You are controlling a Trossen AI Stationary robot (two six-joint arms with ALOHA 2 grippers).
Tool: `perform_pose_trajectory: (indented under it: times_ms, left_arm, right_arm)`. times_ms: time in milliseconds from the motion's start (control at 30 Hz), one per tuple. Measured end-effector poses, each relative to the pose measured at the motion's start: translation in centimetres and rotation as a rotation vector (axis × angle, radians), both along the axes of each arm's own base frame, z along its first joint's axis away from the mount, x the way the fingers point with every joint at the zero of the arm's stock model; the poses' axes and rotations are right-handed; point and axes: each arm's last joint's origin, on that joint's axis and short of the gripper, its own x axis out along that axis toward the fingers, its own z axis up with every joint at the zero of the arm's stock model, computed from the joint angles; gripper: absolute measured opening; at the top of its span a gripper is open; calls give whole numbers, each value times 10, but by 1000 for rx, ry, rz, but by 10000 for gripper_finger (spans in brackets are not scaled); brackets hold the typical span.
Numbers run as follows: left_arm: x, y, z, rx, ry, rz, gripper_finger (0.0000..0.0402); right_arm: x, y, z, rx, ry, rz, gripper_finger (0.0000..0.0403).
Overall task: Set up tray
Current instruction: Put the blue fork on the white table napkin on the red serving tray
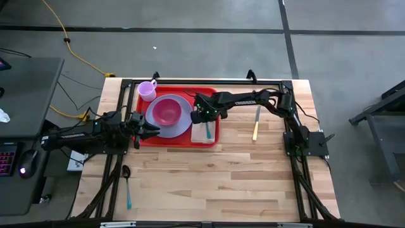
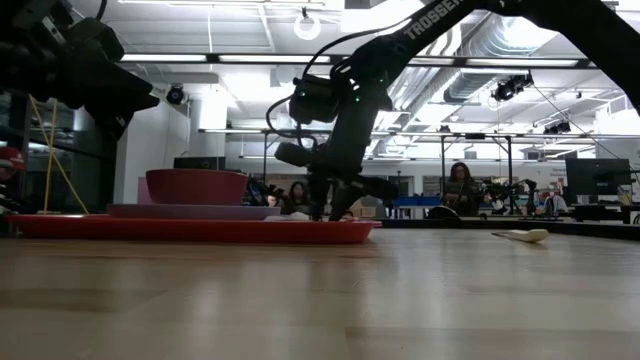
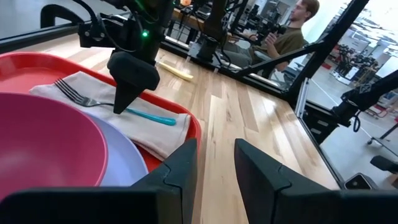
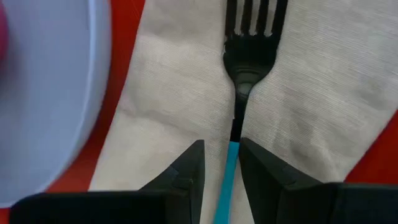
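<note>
The red tray (image 1: 183, 141) lies on the table's far left part. It carries a lavender plate (image 1: 181, 126) with a pink bowl (image 1: 166, 112), a lavender cup (image 1: 147, 90) and a beige napkin (image 4: 168, 93) at its right end. A fork (image 4: 249, 56) with a teal handle (image 4: 229, 171) lies flat on the napkin. My right gripper (image 4: 221, 165) points down over the fork, open, one finger on each side of the handle and clear of it. My left gripper (image 3: 216, 158) hovers open above the tray's near left part (image 1: 152, 131), holding nothing.
A yellow-handled utensil (image 1: 255, 125) lies on the wood to the right of the tray. A teal-handled spoon (image 1: 126, 183) lies near the table's near left corner. People (image 3: 292, 31) sit in the room beyond the table. Bare wood spreads across the near half.
</note>
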Motion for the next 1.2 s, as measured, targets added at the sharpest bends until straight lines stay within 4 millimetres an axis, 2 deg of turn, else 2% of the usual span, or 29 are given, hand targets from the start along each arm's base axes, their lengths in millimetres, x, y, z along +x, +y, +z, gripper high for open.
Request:
perform_pose_trajectory:
  times_ms: [300,967,1200]
  left_arm:
    - [0,0,0,0,-1,-5,138]
    - [0,0,2,2,-22,-10,138]
    - [0,0,2,2,-23,-10,138]
  right_arm:
    - [3,7,1,-33,-5,22,82]
    - [1,-13,2,-85,-40,83,82]
    - [-3,-16,15,-125,-46,88,82]
